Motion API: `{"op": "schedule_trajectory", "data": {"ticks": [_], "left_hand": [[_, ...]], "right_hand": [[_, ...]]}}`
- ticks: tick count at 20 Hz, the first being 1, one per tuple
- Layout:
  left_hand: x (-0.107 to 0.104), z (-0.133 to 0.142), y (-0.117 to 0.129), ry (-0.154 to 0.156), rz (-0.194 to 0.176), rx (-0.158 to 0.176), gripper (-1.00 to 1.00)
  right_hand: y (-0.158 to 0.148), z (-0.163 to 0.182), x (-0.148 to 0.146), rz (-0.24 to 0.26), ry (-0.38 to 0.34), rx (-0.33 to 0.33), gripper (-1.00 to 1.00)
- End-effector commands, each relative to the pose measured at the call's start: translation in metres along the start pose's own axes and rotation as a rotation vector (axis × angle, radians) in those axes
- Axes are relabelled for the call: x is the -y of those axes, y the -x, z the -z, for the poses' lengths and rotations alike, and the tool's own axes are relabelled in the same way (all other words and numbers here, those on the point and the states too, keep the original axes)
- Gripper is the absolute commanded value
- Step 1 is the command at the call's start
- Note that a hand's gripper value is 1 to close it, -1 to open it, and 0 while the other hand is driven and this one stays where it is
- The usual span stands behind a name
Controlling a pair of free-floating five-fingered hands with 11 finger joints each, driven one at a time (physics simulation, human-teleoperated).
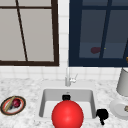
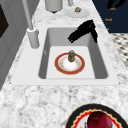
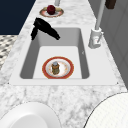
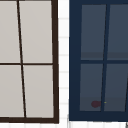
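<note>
Jar point(image 2: 71, 55) upright in the middle of a red-rimmed plate point(image 2: 58, 65), flat on the floor of the sink point(image 2: 97, 60). Seen that way from both side views; from the front, hidden behind a big red ball point(image 1: 67, 115) that covers the basin's near half, with a small dark shape just above it. Left hand over the middle of the sink, well apart from the jar, fingers straight and slanting down into the basin, thumb hanging, holding nothing. From the front, mostly hidden behind the red ball, just a dark bit showing above it. Faucet point(image 1: 67, 77) behind the basin. On the left counter, a dish point(image 1: 3, 107) with a red fruit point(image 1: 16, 102); on the right, a white plate point(image 1: 118, 108) and a grey canister point(image 1: 123, 82).
</note>
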Motion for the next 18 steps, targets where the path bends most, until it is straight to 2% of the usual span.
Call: {"op": "schedule_trajectory", "data": {"ticks": [1, 6, 7, 8, 15, 18], "left_hand": [[0.012, 0.009, -0.003, 0.026, -0.025, -0.016, -1.0], [0.031, 0.027, -0.013, 0.027, -0.034, -0.017, -1.0], [0.032, 0.028, -0.013, 0.028, -0.041, -0.003, -1.0], [0.03, 0.03, -0.013, 0.028, -0.028, 0.001, -1.0], [0.034, 0.05, -0.013, 0.027, -0.013, -0.012, -1.0], [0.043, 0.061, -0.022, 0.037, -0.029, -0.001, -1.0]], "right_hand": [[0.0, 0.0, 0.0, 0.0, 0.0, 0.0, 0.0], [0.0, 0.0, 0.0, 0.0, 0.0, 0.0, 0.0], [0.0, 0.0, 0.0, 0.0, 0.0, 0.0, 0.0], [0.0, 0.0, 0.0, 0.0, 0.0, 0.0, 0.0], [0.0, 0.0, 0.0, 0.0, 0.0, 0.0, 0.0], [0.0, 0.0, 0.0, 0.0, 0.0, 0.0, 0.0]]}}
